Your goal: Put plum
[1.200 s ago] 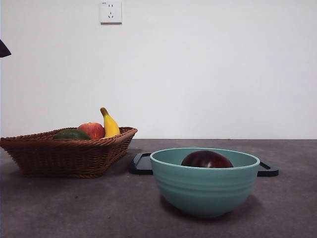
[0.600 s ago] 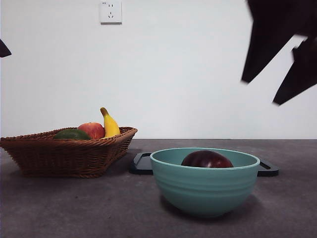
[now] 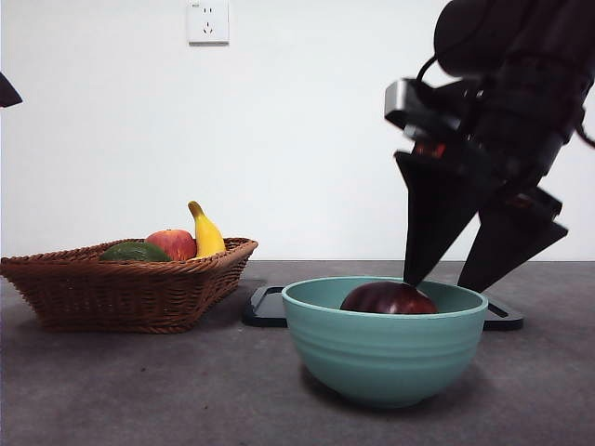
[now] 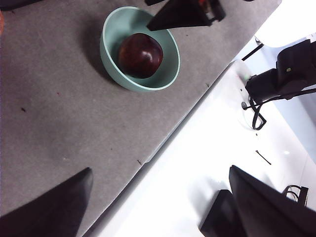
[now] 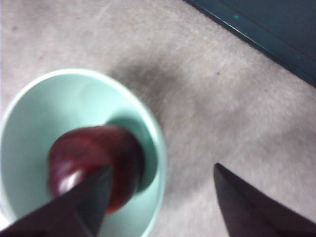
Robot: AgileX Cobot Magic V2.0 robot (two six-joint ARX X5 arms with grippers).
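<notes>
While the grey counter [image 3: 139, 390] is carrying everything, the right pincer [image 3: 444, 283] is hanging open astride the teal bowl's rim, one jaw beside the plum [image 3: 388, 299], which is lying inside the bowl. To the side, a wicker basket [image 3: 121, 288] is holding an apple [image 3: 173, 244], a banana [image 3: 205, 232] and a green fruit [image 3: 135, 252]. The left pincer [image 4: 158, 197] is waiting well apart, jaws wide, gripping nothing.
</notes>
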